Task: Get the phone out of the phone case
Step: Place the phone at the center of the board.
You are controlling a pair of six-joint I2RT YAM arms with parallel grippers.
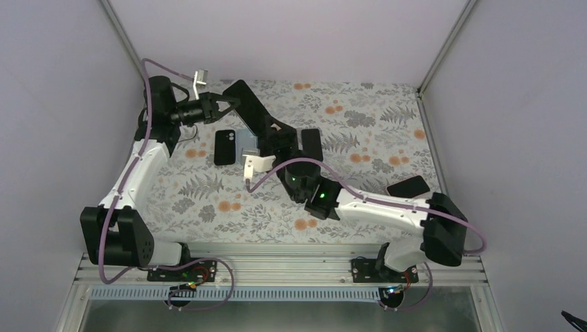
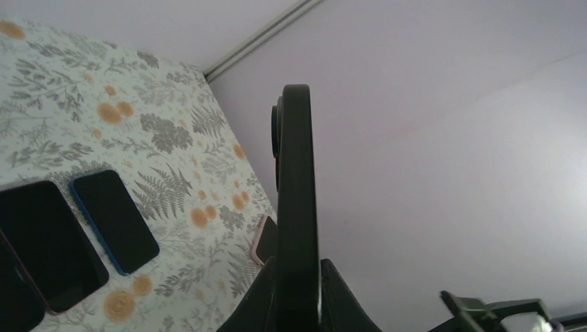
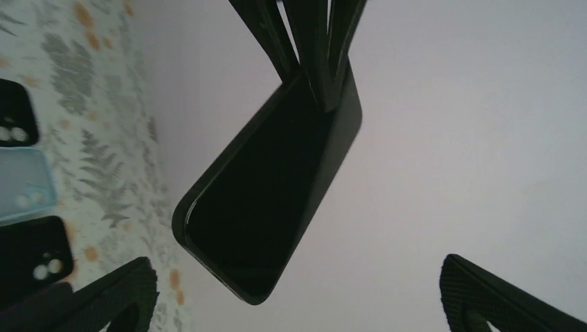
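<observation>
- The left pincer [image 1: 232,104] is clamped tight on one end of the black case [image 2: 297,173]. The phone [image 3: 263,207] sits inside the case. Both are lifted off the table and tilted, and the free end reaches out past the fingertips towards the right pincer.
- On the near side of the left pincer, a black cover [image 1: 224,146] and a pale blue cover [image 1: 247,144] lie flat side by side, apart from the held case.
- The right pincer [image 3: 297,290] is spread wide and holds nothing. The case's free end hangs just ahead of it, and its two fingers [image 3: 111,297] touch neither edge, with open air on both sides.
- Just right of the right pincer a dark phone [image 1: 311,142] lies flat. A second one [image 1: 408,185] lies well apart, near the right wall.
- The table [image 1: 374,138] has a fern-and-flower pattern, with plain lilac walls [image 1: 291,34] on three sides.
</observation>
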